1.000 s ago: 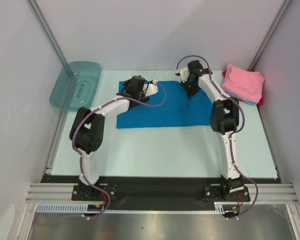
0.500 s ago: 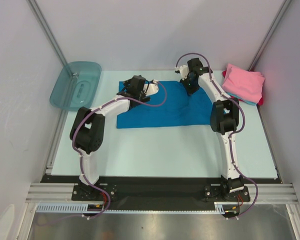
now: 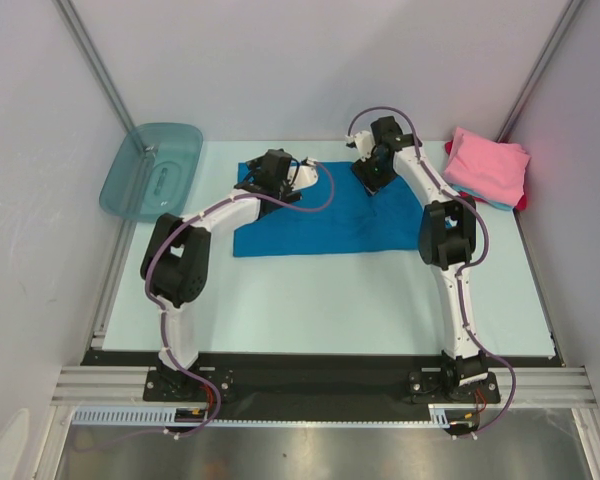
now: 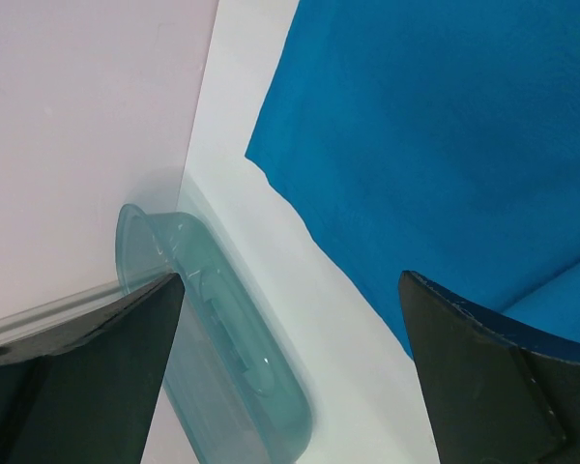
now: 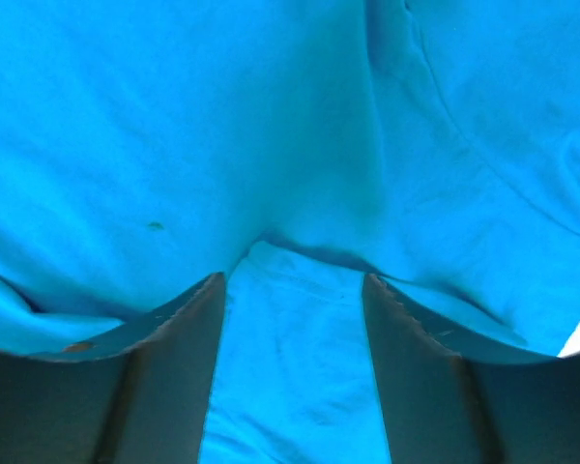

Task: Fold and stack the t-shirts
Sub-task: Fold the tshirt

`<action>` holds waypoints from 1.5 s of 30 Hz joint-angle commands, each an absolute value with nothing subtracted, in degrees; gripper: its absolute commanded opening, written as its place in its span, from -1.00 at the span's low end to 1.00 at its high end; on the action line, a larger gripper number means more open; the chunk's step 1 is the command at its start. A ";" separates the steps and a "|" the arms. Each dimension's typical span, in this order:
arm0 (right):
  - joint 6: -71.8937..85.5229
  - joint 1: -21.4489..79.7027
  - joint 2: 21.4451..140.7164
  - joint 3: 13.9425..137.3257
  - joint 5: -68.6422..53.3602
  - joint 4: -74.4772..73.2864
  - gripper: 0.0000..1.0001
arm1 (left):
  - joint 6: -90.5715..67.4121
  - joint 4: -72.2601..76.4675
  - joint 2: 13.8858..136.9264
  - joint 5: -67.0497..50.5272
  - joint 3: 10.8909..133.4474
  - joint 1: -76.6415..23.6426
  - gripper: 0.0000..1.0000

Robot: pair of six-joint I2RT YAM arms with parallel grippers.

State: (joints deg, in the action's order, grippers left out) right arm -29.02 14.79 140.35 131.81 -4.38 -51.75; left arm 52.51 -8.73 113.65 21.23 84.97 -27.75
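Note:
A bright blue t-shirt (image 3: 320, 220) lies spread and partly folded at the back middle of the table. My left gripper (image 3: 280, 172) hovers open over its back left corner; in the left wrist view the gripper (image 4: 290, 280) has bare table between its fingers, with the blue t-shirt (image 4: 445, 145) to the right. My right gripper (image 3: 370, 172) is low over the shirt's back right part. In the right wrist view its fingers (image 5: 292, 277) stand apart, open, with a raised fold of the blue t-shirt (image 5: 174, 126) lying between them. A folded pink t-shirt (image 3: 488, 163) tops a pile at the back right.
A translucent teal tub (image 3: 152, 170) leans at the back left against the wall; its rim (image 4: 222, 358) shows close to my left finger. Light blue and red cloth edges (image 3: 515, 205) peek from under the pink pile. White walls enclose three sides.
My right gripper has gone from shut to open on the blue cloth and barely moved. The left arm has not moved.

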 commanded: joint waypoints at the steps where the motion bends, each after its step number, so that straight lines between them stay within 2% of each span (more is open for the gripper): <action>1: -29.44 14.86 138.87 132.19 -2.20 -50.54 0.31 | 51.59 -8.44 113.82 21.18 87.10 -28.30 1.00; 6: -29.00 13.10 136.50 131.05 0.00 -49.40 0.34 | 53.26 -7.04 112.68 21.09 84.12 -28.04 1.00; 8: -29.00 10.82 135.88 129.65 2.44 -48.78 0.23 | 54.40 -6.42 111.98 20.75 82.80 -27.95 1.00; 9: -28.83 9.85 135.88 128.51 2.98 -48.34 0.12 | 54.58 -6.24 111.02 20.39 81.66 -27.69 1.00; 10: -28.57 8.89 136.05 128.15 3.25 -48.25 -0.26 | 54.58 -6.24 110.57 20.04 81.04 -27.42 1.00; 11: -28.30 6.88 136.23 127.71 3.60 -48.25 -0.56 | 54.58 -6.24 110.13 18.99 80.34 -27.16 1.00; 13: -28.39 5.37 136.49 126.40 4.56 -48.08 -1.00 | 54.75 -6.07 108.99 18.28 77.79 -26.54 1.00; 24: -29.18 2.55 135.62 123.84 4.40 -47.90 -1.00 | 54.67 -4.83 106.70 17.14 68.91 -25.49 1.00; 40: -29.44 1.41 130.61 117.25 2.19 -50.19 -1.00 | 56.69 -6.59 110.21 16.96 70.13 -25.05 1.00; 45: -29.88 0.53 129.03 118.65 1.68 -50.27 -1.00 | 56.43 -7.65 111.62 16.44 71.19 -24.96 1.00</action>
